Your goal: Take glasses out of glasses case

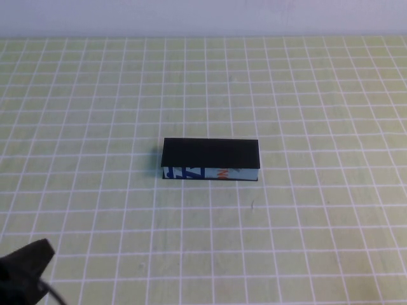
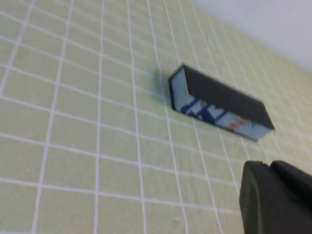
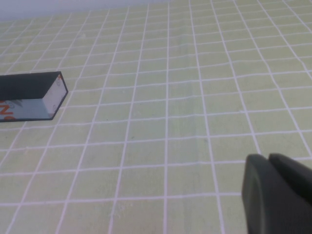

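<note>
**Closed case at table centre, both arms held back**

The table's yellow-green cloth with a white grid (image 1: 305, 210) spreads wide. At its centre lies the flat rectangular black glasses case (image 1: 210, 159), lid down, light blue printed strip facing the robot. The left gripper (image 1: 24, 267) hovers low at the near-left corner, well apart from it. The right gripper (image 3: 278, 195) hangs over bare cloth, case well off.

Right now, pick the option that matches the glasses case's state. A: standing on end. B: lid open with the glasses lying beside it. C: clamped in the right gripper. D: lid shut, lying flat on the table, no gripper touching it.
D: the glasses case lies flat and closed on the table, the left gripper sits at the near left corner, and the right gripper hangs apart from it.
</note>
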You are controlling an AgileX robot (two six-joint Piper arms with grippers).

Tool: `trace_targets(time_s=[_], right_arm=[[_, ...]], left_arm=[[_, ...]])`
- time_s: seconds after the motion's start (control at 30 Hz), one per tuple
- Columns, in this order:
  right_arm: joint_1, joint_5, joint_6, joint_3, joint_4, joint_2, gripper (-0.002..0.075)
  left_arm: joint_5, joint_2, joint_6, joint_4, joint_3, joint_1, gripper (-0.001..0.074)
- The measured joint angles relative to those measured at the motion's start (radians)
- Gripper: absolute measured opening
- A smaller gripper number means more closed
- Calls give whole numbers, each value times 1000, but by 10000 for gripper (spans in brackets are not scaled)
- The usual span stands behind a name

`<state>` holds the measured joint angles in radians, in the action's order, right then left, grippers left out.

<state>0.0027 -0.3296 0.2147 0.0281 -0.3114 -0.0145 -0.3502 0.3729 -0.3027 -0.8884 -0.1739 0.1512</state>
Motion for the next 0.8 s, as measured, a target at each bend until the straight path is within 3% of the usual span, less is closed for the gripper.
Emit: trace_targets(time_s=[0.2,0.47,0.8], right_arm=[[0,0,0,0,0,0,-18],[0,0,0,0,0,0,-18],[0,0,0,0,0,0,-18]], left_arm=[[-194,409,-231,0,-277,0,-4],[-234,795,-483,-105,-593,0,-4],[-470,1218,-542,-134,-1057,0,-4]])
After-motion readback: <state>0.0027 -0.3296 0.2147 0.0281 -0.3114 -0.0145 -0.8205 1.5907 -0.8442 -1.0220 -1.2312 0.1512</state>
